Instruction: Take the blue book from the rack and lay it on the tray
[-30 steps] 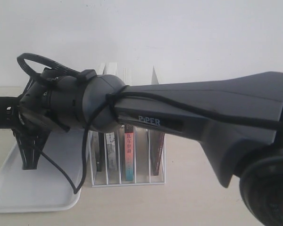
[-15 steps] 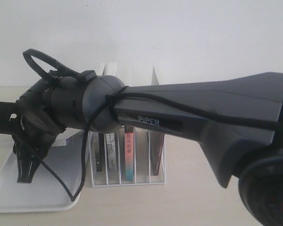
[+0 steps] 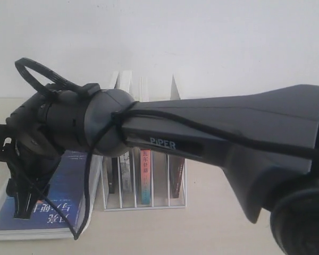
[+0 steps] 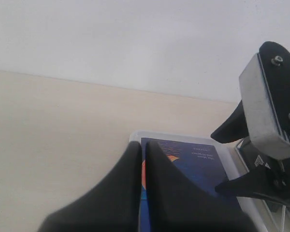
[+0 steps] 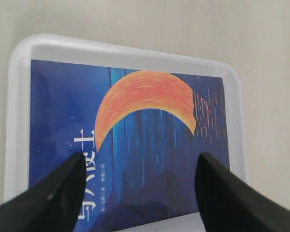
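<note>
**Blue book flat in tray; other books upright in rack**

Tray [image 5: 130, 48]: white, low rim, at the left end of the pale tabletop [image 3: 218, 228]. Contents: one item, the blue book [image 5: 150, 111]. It lies flat, cover up, with the orange crescent and white characters showing. It fills nearly the whole floor of the tray, its edges square to the rim.

Rack [image 3: 143, 204]: white wire, just beside the tray on its right. Contents, upright in separate slots:
- a dark-spined volume [image 3: 112, 172]
- a volume with a red-and-teal spine [image 3: 145, 178]
- a maroon-brown volume [image 3: 176, 175]

Right gripper [image 5: 140, 193]: reaches across to the left side and hangs over the end of the cover that carries the characters. Its fingers are spread wide, one toward each short end of the book, with nothing between them. Whether the tips touch the cover cannot be told.

Left gripper [image 4: 140, 193]: near one end of the tray. Its fingers are pressed together with only a thin slit between them, and it holds nothing. The book lies beyond its tips.

In the way: the right arm's grey forearm [image 3: 228, 127] spans the exterior view and hides the rack's upper half. A black cable [image 3: 87, 202] hangs from the wrist across the tray's right edge.
</note>
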`<act>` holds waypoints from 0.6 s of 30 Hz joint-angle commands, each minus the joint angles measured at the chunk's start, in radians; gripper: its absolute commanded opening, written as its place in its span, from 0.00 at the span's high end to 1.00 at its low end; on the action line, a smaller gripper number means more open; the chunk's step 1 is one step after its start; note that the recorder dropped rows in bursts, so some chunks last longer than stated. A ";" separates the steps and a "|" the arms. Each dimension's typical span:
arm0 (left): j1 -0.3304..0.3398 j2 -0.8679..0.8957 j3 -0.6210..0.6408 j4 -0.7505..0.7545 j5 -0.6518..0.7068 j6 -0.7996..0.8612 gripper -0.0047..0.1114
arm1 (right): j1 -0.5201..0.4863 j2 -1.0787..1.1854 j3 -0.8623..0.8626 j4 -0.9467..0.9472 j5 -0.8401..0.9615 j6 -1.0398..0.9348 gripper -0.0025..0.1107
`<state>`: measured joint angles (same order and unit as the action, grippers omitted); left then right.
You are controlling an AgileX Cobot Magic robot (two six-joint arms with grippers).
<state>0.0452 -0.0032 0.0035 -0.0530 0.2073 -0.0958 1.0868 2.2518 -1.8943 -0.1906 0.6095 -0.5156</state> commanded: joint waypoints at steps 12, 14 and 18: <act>0.003 0.003 -0.004 -0.010 -0.007 -0.008 0.92 | 0.012 -0.289 -0.003 -0.205 0.211 0.165 0.43; 0.003 0.003 -0.004 -0.010 -0.007 -0.008 0.92 | 0.012 -0.333 -0.003 -0.206 0.246 0.178 0.43; 0.003 0.003 -0.004 -0.010 -0.007 -0.008 0.92 | 0.012 -0.423 -0.003 -0.206 0.325 0.201 0.43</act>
<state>0.0452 -0.0032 0.0035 -0.0530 0.2073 -0.0958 1.0994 1.8906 -1.8943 -0.3884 0.8763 -0.3357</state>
